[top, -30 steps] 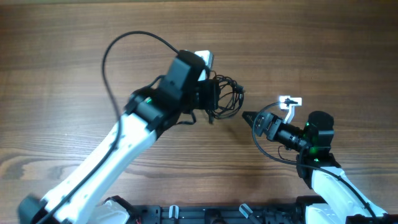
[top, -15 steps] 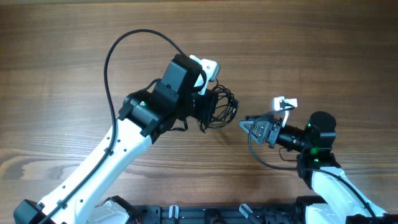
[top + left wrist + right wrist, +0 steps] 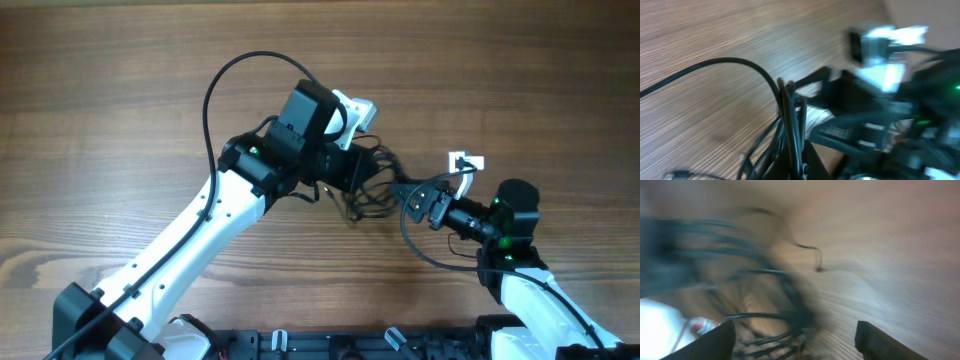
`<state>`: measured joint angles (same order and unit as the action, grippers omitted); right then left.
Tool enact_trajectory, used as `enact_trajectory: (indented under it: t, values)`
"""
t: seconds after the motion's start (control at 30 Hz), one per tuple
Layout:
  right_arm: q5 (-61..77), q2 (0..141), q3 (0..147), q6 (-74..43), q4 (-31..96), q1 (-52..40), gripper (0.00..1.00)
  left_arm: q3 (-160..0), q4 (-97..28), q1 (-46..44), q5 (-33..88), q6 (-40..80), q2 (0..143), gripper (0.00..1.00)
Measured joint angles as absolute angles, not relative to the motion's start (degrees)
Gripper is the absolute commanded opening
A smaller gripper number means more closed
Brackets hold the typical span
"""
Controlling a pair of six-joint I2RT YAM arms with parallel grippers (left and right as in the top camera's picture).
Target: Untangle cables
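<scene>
Overhead shows the left gripper (image 3: 358,175), clamped on the cables (image 3: 373,202), has swung them right of centre onto the right gripper (image 3: 400,188), whose jaws stand apart around strands, likely ready to grab.

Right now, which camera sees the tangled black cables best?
The overhead view: the cables appear as one whole bunch, though somewhat blurred. The left wrist view shows only a few strands up close; the right wrist view shows them blurred.
</scene>
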<state>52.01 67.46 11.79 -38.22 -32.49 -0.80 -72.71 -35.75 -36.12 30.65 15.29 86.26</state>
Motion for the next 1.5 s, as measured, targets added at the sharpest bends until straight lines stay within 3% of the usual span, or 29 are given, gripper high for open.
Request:
enact_trajectory:
  t: [0.23,0.43,0.87,1.07,1.17,1.37,1.5]
  values:
    - [37.54,67.18,12.05,-40.97,-20.93,-0.99,0.82,-72.58,-29.63,-36.91,41.43,17.85,86.37,0.04]
    - [26.59,66.61,12.75,-47.48,-11.60,-1.58,0.84,-72.18,-32.58,-36.03,43.83,18.11,86.54,0.04]
    - [17.41,66.63,13.10,-52.69,-7.90,-1.61,0.90,-71.72,-35.55,-19.55,46.35,18.33,84.77,0.04]
    - [16.64,66.83,12.99,-53.12,-7.77,-0.95,0.90,-71.94,-35.99,-17.56,42.11,20.38,82.94,0.04]
    - [16.67,66.76,13.26,-53.15,-6.63,-0.91,1.00,-71.94,-35.99,-17.61,39.09,22.48,82.94,0.04]
    - [19.49,66.54,13.67,-50.35,-6.68,-0.80,1.00,-71.94,-34.52,-17.61,35.59,28.93,82.94,0.05]
    - [28.03,67.09,12.53,-43.42,-9.39,-0.75,1.00,-71.94,-34.20,-18.46,31.59,35.07,82.98,0.18]
